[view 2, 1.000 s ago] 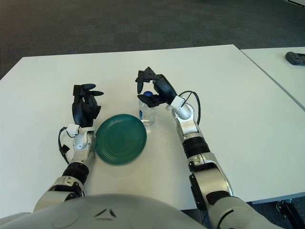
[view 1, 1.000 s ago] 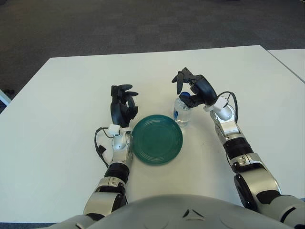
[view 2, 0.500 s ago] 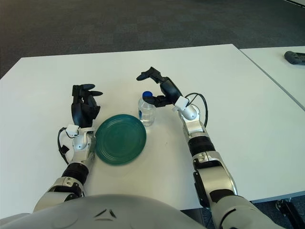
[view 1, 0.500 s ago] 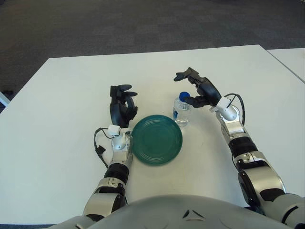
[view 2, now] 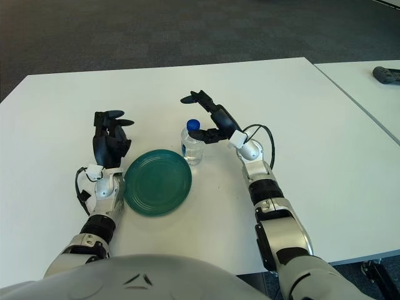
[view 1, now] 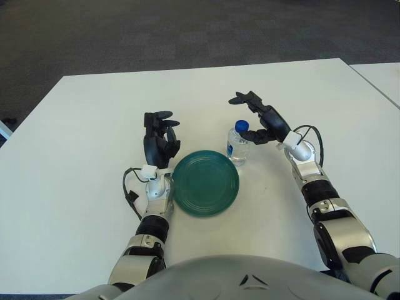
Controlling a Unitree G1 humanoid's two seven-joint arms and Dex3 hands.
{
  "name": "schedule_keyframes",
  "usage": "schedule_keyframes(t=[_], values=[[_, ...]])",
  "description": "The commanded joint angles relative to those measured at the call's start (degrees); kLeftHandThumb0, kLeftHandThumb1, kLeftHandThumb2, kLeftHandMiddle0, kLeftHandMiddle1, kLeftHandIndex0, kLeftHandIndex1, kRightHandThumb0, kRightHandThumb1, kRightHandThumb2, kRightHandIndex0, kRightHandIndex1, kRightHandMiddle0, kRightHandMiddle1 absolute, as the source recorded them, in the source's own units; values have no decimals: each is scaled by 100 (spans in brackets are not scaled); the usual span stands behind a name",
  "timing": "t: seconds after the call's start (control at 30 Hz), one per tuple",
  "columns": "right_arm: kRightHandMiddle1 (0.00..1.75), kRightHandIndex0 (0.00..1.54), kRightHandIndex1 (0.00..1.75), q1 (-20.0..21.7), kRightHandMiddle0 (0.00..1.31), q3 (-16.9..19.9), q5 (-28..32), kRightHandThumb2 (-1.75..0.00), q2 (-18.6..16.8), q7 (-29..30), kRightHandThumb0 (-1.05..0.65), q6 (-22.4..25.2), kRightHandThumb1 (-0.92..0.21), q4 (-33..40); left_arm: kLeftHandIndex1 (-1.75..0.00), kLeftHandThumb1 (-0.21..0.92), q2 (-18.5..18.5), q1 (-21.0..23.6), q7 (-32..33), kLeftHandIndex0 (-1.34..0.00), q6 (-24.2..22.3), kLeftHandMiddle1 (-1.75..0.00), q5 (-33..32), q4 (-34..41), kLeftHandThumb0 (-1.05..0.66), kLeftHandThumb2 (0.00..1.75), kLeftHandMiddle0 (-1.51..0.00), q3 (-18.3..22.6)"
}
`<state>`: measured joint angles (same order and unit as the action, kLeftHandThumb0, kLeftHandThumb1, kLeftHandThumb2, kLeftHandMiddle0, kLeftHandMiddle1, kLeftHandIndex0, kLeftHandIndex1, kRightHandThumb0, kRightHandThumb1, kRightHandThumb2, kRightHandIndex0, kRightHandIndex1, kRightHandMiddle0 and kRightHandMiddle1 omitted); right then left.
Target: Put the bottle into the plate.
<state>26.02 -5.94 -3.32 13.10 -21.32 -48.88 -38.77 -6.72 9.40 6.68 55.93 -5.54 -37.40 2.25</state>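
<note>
On the white table (view 1: 81, 125), just off the green plate (view 1: 205, 182) at its one o'clock, we see the clear bottle (view 1: 237, 144) standing upright, blue cap on. Our right hand (view 1: 262, 119) hovers at the bottle's three o'clock, fingers spread wide, gripping nothing. Our left hand (view 1: 159, 140) shows at the plate's ten o'clock, fingers loosely curled, empty.
</note>
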Motion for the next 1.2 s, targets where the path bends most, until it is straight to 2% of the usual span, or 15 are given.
schedule_keyframes(t=[0.0, 0.6, 0.83, 1.17], values=[[92, 40, 12, 61, 1, 71, 121, -44, 97, -82, -105, -175, -92, -87, -150, 92, -477, -423, 15, -21, -6, -170, -46, -147, -93, 67, -21, -19], [87, 38, 6, -99, 4, 113, 327, -55, 314, -451, -105, -734, -92, -386, -148, 92, -534, -510, 68, -23, -75, -163, 26, 2, -94, 67, -20, -149], [86, 33, 2, -196, 2, 41, 168, -61, 413, -576, -105, -983, -92, -642, -147, 92, -566, -539, 94, -24, -78, -161, 83, 54, -96, 69, -20, -210], [83, 33, 1, -267, 0, -103, 13, -55, 487, -703, -105, -1046, -92, -1058, -148, 92, -591, -612, 169, -23, -76, -157, 146, 166, -96, 70, -20, -289]])
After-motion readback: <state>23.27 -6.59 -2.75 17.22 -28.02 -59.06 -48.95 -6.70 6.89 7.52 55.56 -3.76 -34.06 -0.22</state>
